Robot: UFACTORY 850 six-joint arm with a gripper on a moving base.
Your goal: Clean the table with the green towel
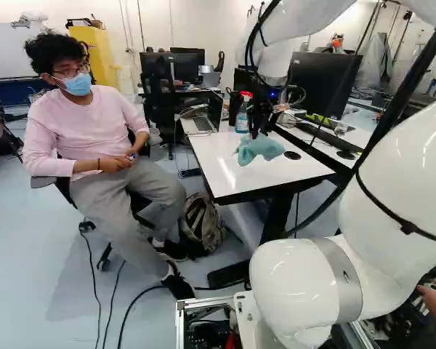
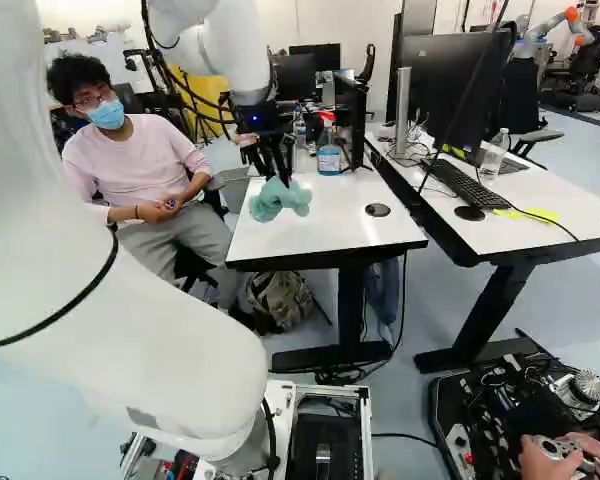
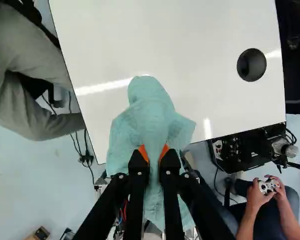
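Observation:
In the right base view my gripper (image 2: 278, 172) is over the front part of the white table (image 2: 330, 225), with the green towel (image 2: 280, 199) bunched below its fingers. The wrist view shows the gripper (image 3: 154, 156) shut on the towel (image 3: 152, 117), a fold pinched between the two orange pads. Cloth spreads to both sides of the fingers and ahead of them. Its underside hangs clear of the tabletop.
A spray bottle (image 2: 329, 150) stands farther back on the table, near a laptop (image 1: 203, 122). Monitors and a keyboard (image 2: 467, 185) are on the adjoining desk. A person sits beside the table, and another robot (image 2: 555, 30) is far off.

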